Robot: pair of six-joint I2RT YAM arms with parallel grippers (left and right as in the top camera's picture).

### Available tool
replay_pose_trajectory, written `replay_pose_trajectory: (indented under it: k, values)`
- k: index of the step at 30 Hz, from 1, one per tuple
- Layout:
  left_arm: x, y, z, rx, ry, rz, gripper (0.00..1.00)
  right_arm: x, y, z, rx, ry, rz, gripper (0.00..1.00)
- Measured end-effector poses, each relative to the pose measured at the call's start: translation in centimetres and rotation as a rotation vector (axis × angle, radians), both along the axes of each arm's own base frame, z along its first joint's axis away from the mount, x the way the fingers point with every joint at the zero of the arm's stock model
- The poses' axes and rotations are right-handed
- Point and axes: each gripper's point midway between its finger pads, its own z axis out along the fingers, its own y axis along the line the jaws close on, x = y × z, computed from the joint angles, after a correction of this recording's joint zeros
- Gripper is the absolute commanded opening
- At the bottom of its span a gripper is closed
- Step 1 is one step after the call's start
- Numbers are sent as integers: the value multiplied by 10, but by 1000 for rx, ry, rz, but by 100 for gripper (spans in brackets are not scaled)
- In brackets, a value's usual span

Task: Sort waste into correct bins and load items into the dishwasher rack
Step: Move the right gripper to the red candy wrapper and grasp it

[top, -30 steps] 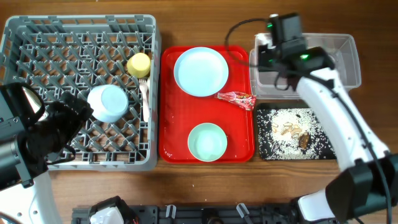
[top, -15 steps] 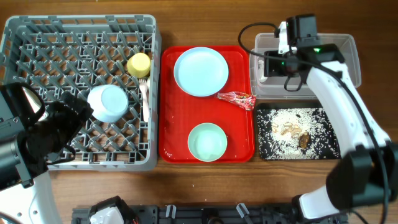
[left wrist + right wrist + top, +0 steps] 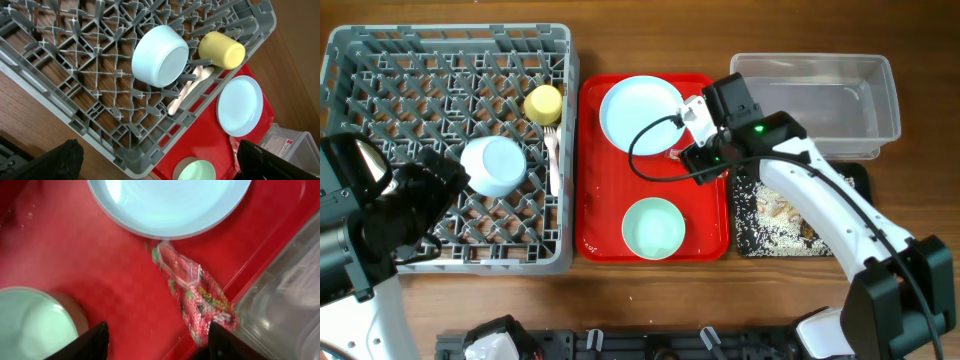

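Observation:
The red crinkled wrapper lies on the red tray by its right rim, just below the light blue plate. My right gripper hangs open over it, with the wrapper close to the right finger and nothing held. The mint bowl sits at the tray's front. In the grey dishwasher rack are the yellow cup, an upturned light blue bowl and white cutlery. My left gripper is open and empty, high over the rack's near corner.
The clear tub stands at the back right. In front of it is the black tray holding rice-like scraps, partly covered by my right arm. Bare wooden table shows in front of the rack and the red tray.
My right arm swung from above the clear tub, left and forward, to the red tray's right side over the wrapper. Its jaws opened. The left arm stayed still.

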Motion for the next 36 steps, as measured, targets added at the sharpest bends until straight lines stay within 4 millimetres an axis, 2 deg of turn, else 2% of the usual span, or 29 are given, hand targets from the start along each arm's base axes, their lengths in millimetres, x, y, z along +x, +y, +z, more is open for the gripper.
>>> replay_pose_trajectory:
  k: [6, 10, 14, 19, 21, 23, 28, 36]
  values:
    - [0, 0, 0, 0, 2, 0, 100, 6, 3, -21, 12, -74, 40, 71]
    - [0, 0, 0, -1, 1, 0, 100, 15, 6, -24, 26, -134, 50, 77]
    - [0, 0, 0, 0, 1, 0, 100, 22, 7, -26, 18, -161, 63, 79]
    - [0, 0, 0, 0, 1, 0, 100, 22, 6, -68, -38, -92, 102, 79]
    - [0, 0, 0, 0, 1, 0, 100, 19, 5, -80, -50, -65, 106, 78]
    - [0, 0, 0, 0, 1, 0, 100, 18, 5, -83, -51, -54, 107, 74]
    - [0, 0, 0, 0, 1, 0, 100, 2, 8, -88, -18, 23, 108, 62]
    - [0, 0, 0, 0, 1, 0, 100, -9, 12, -89, 19, 79, 109, 54]
